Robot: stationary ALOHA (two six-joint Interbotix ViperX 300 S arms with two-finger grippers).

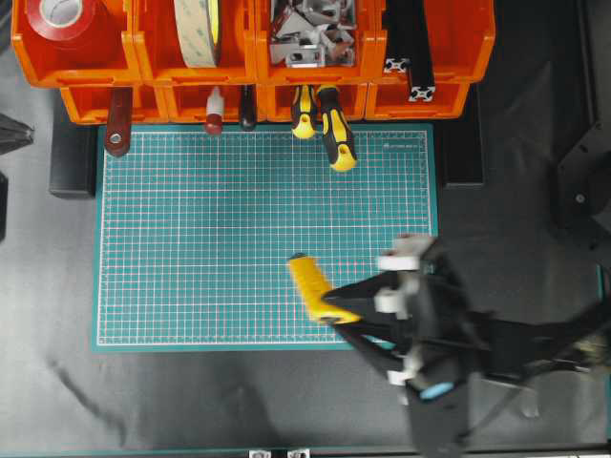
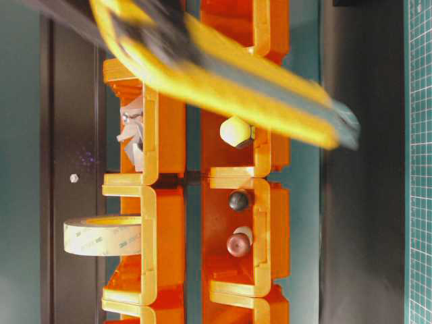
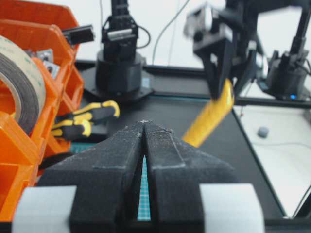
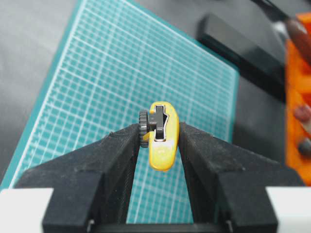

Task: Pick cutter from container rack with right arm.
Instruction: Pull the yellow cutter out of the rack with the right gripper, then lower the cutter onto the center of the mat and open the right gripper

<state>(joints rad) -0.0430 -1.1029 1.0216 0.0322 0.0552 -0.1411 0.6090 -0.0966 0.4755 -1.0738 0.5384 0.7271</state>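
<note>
Right up against your left wrist camera, the left gripper (image 3: 144,127) has its two black fingers pressed together at the tips, nothing between them.

Take the green cutting mat (image 1: 210,239) as your landmark and sweep left to right. Along the mat's far edge stands the container rack (image 1: 253,59), two tiers of orange bins. Upper tier, from the left: one red tape roll (image 1: 59,19), then one pale tape roll (image 1: 198,31) on edge, then a heap of metal brackets (image 1: 307,38) too tangled to count, then two black profiles (image 1: 409,48). Lower tier: one dark-red handle (image 1: 118,122) pokes out over the mat's far-left corner, next one handle with a red end (image 1: 214,121) and one black one (image 1: 248,118), then two yellow-and-black screwdrivers (image 1: 325,122) whose handles hang over the mat's far edge.

Now down to the mat's near edge, right of centre: there's your cutter (image 1: 316,289), one slim yellow knife, out of the rack and held above the mat, blurred in the overhead view. The right gripper (image 1: 355,315) is clamped on it — look at your right wrist view, where the two black fingers (image 4: 116,160) squeeze the yellow body from both sides, with the black slider knob facing the lens and the mat's grid behind it. From the table-level camera the cutter (image 2: 223,77) streaks as a blurred yellow bar across the front of the rack. Beyond the mat's right edge you have only the right arm (image 1: 496,353), one black arm with white clips and one light-blue mark, over the dark table (image 1: 516,191).
</note>
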